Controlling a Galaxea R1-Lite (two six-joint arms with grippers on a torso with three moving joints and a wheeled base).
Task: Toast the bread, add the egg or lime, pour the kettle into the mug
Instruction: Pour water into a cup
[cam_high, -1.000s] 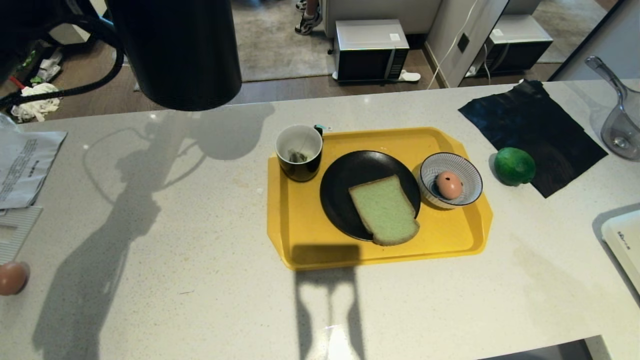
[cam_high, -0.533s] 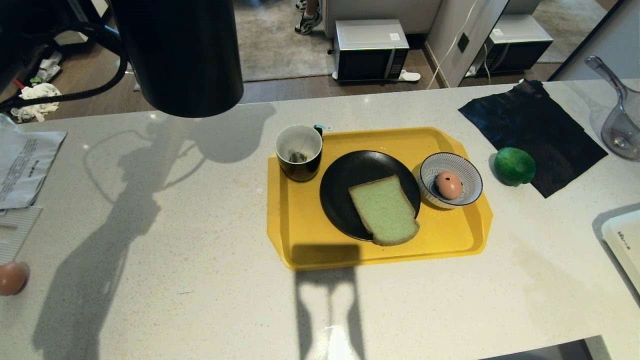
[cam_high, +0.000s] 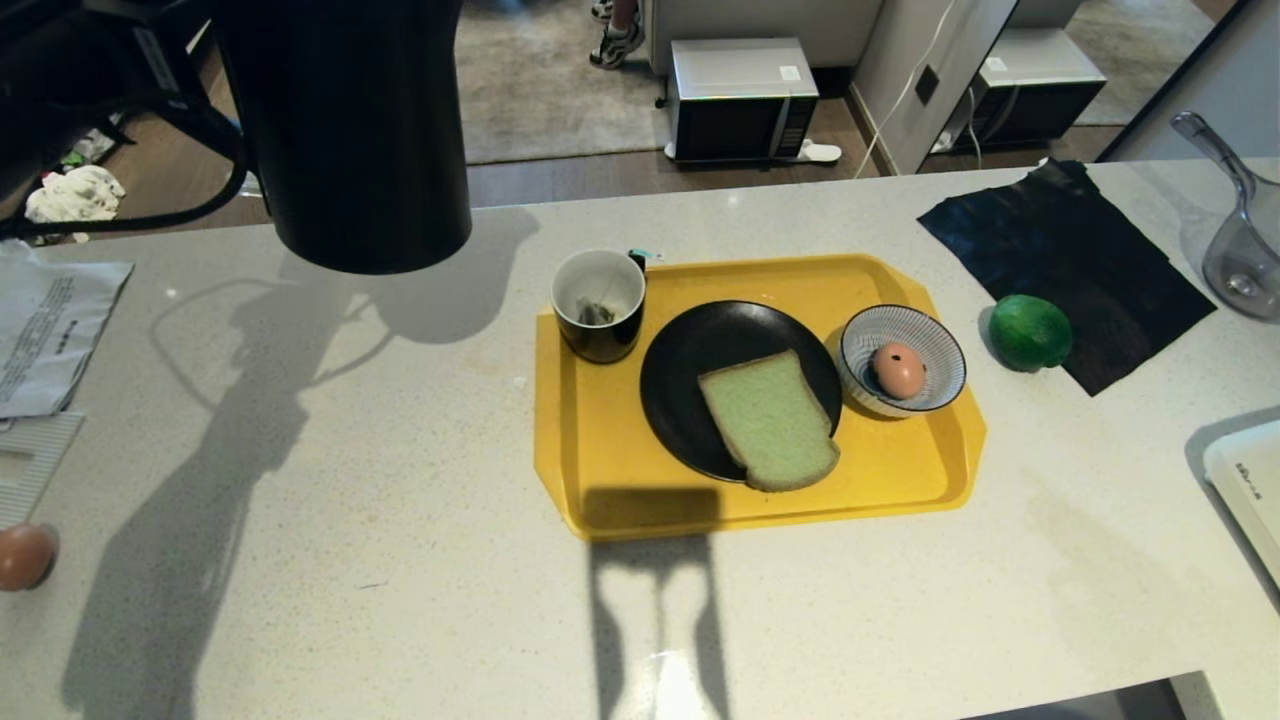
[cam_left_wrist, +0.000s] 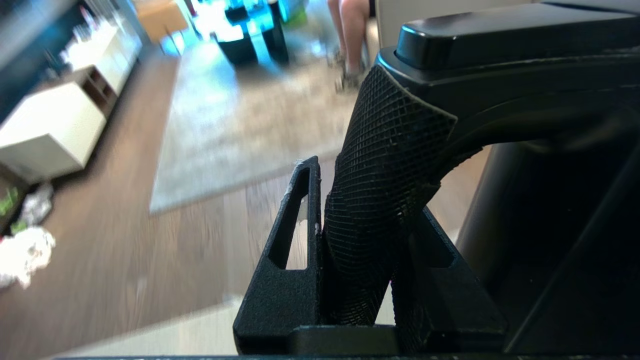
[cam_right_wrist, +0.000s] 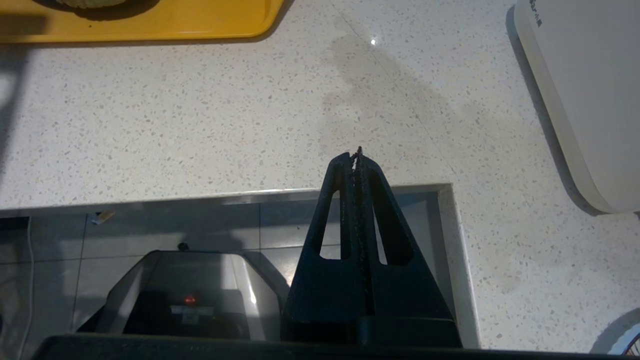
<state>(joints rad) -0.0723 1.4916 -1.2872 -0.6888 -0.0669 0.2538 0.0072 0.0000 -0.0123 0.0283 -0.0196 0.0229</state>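
Observation:
The tall black kettle (cam_high: 350, 130) hangs in the air over the counter's far left, left of the tray. My left gripper (cam_left_wrist: 365, 200) is shut on its textured handle (cam_left_wrist: 385, 165). The black mug (cam_high: 598, 303) with a teabag stands at the yellow tray's (cam_high: 620, 470) far left corner. The green bread (cam_high: 768, 420) lies on a black plate (cam_high: 700, 350). The egg (cam_high: 898, 368) sits in a striped bowl (cam_high: 860, 345). The lime (cam_high: 1028, 332) rests right of the tray. My right gripper (cam_right_wrist: 356, 155) is shut and empty above the counter's near edge.
A black cloth (cam_high: 1060, 250) and a clear jug (cam_high: 1240, 250) lie at the far right. A white appliance (cam_high: 1250, 480) sits at the right edge. A brown egg (cam_high: 22, 556) and papers (cam_high: 50, 330) are at the left edge. A person's feet (cam_high: 615, 35) show on the floor beyond.
The kettle has come lower in the head view and shifted slightly left, its shadow following. Things on the tray and the right arm have not moved.

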